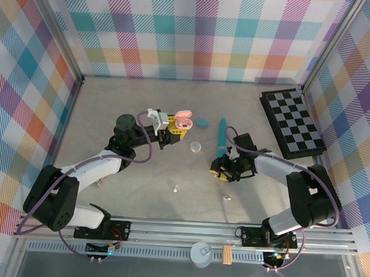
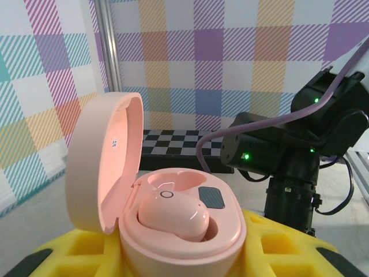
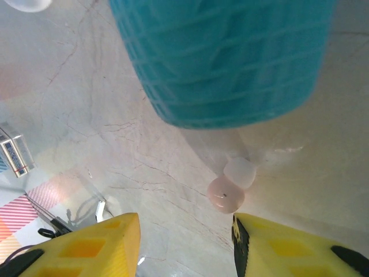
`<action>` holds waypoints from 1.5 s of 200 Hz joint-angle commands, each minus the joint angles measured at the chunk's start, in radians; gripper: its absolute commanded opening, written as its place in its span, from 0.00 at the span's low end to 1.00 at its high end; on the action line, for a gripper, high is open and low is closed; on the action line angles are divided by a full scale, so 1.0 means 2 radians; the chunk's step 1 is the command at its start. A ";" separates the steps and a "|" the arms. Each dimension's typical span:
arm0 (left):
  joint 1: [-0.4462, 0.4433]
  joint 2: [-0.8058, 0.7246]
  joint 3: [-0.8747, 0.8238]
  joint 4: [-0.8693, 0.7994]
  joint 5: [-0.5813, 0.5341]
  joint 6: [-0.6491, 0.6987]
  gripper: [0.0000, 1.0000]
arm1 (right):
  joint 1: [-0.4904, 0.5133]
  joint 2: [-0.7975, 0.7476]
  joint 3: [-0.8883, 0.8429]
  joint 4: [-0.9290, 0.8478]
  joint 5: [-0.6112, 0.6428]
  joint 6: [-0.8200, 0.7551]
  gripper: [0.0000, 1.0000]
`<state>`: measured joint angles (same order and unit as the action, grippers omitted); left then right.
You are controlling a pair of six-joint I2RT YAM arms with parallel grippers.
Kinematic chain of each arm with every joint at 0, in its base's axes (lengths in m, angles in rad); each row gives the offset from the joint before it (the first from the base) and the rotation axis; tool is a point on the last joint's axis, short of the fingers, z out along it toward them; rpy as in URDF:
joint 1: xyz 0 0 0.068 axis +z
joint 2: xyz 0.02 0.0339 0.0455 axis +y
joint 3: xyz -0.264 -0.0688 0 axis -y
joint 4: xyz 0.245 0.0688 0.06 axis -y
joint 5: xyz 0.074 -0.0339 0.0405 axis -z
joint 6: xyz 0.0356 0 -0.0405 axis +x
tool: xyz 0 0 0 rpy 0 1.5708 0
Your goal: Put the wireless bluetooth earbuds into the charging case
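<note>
Left gripper point(image 1: 175, 129) — clenched on open pink case point(image 2: 173, 236), steadying it for loading; right gripper point(image 3: 184, 222) — released, poised over pink earbud point(image 3: 226, 194) at 6 o'clock of teal stick point(image 3: 225, 57), evidently for pickup.

The left pincer point(image 2: 183, 258) is gripping a pink charging case point(image 2: 228, 234), its yellow fingers point(image 2: 86, 254) pressing against the case's lower sides. The lid point(image 2: 98, 161) is standing open and leaning to the left. One pink earbud point(image 2: 173, 216) is sitting in the near socket, with a small dark panel point(image 2: 211, 198) just behind it. Beyond, the black right arm point(image 2: 277, 156) is showing green lights and trailing a purple cable point(image 2: 271, 122). A checkerboard point(image 2: 173, 141) is lying at the edge of the worktop point(image 2: 40, 210), against the plaid wall point(image 2: 230, 57).
</note>
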<state>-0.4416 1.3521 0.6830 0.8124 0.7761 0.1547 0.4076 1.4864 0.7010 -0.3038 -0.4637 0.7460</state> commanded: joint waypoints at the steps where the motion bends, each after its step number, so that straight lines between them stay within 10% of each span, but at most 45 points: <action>1: 0.003 -0.011 0.006 0.002 0.007 0.015 0.28 | 0.004 -0.025 0.025 -0.042 0.022 -0.029 0.46; 78: 0.003 -0.011 0.007 0.006 0.007 0.015 0.28 | 0.017 0.002 0.093 -0.160 0.136 -0.106 0.48; 300: 0.030 -0.011 -0.005 0.027 0.006 0.002 0.28 | 0.080 0.032 0.078 -0.143 0.096 -0.057 0.49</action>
<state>-0.4015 1.3430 0.6830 0.7948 0.7731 0.1734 0.5568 1.5902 0.8391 -0.5220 -0.2840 0.6174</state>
